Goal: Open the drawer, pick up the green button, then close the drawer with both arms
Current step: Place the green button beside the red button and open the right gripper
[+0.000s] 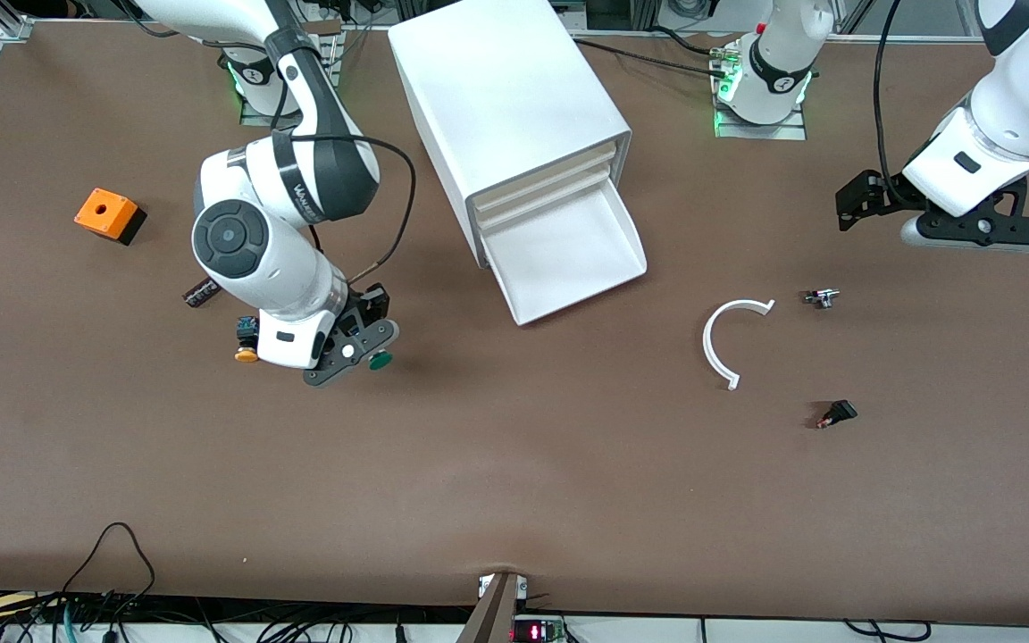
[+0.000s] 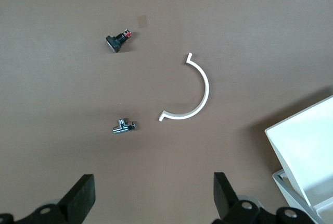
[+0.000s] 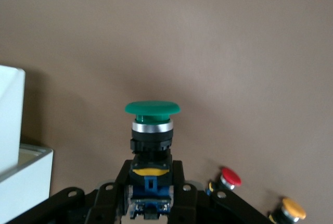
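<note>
The lowest drawer (image 1: 568, 259) of the white cabinet (image 1: 506, 98) stands pulled out, and its tray (image 2: 307, 151) shows nothing inside. My right gripper (image 1: 370, 351) is shut on the blue-grey body of the green-capped button (image 1: 380, 361), held over the table toward the right arm's end. In the right wrist view the button (image 3: 152, 108) sticks out from between the fingers (image 3: 179, 182) of the right gripper (image 3: 151, 177), cap outward. My left gripper (image 1: 979, 237) hangs open and empty over the left arm's end of the table, its fingers (image 2: 83, 195) wide apart.
A yellow-capped button (image 1: 246, 354) (image 3: 293, 209) and a red-capped one (image 3: 230, 177) lie beside the right gripper. An orange box (image 1: 108, 214) sits toward the right arm's end. A white C-shaped piece (image 1: 724, 339), a small metal part (image 1: 821, 297) and a black-and-red part (image 1: 836, 413) lie near the left arm.
</note>
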Tool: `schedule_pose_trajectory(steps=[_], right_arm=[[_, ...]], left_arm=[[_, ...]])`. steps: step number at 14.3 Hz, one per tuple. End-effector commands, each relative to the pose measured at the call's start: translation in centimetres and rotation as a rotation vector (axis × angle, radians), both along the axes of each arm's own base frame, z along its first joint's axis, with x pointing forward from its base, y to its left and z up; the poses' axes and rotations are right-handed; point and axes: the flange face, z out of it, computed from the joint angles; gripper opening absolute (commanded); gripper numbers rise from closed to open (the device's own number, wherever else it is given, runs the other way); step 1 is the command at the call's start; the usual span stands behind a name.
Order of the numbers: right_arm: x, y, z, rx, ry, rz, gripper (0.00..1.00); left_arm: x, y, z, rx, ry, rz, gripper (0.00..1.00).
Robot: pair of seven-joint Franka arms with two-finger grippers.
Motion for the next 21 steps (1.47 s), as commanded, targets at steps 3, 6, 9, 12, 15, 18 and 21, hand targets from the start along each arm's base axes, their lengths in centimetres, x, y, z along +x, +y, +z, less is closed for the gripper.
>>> schedule_pose_trajectory(steps=[3, 6, 9, 12, 15, 18, 21], right_arm=[[-2.3, -2.3, -4.1, -0.019, 0.068, -0.056, 0.07], [-3.7, -2.6, -7.9, -0.019, 0.052, -0.062, 0.07], [-4.4, -3.3, -10.0, -0.023, 0.039, -0.075, 0.07], [-4.2, -3.3, -9.8, -0.014, 0.028, -0.128, 0.07], [-3.0, -6.3, -9.9, -0.02, 0.026, -0.179, 0.07], [-1.3, -11.4, -9.8, -0.024, 0.023, -0.258, 0.07], [0.0, -17.1, -10.7, -0.035, 0.029, -0.32, 0.07]], left_arm=[[0.3, -0.3, 0.6, -0.012, 0.008, 0.012, 1.0], [0.3, -0.3, 0.6, -0.012, 0.008, 0.012, 1.0], [0.3, -0.3, 0.6, -0.012, 0.008, 0.012, 1.0], [0.3, -0.3, 0.6, -0.012, 0.008, 0.012, 1.0], [0.3, -0.3, 0.5, -0.011, 0.01, 0.019, 1.0], [0.3, -0.3, 0.5, -0.011, 0.01, 0.025, 1.0], [0.3, -0.3, 0.5, -0.011, 0.01, 0.025, 1.0]])
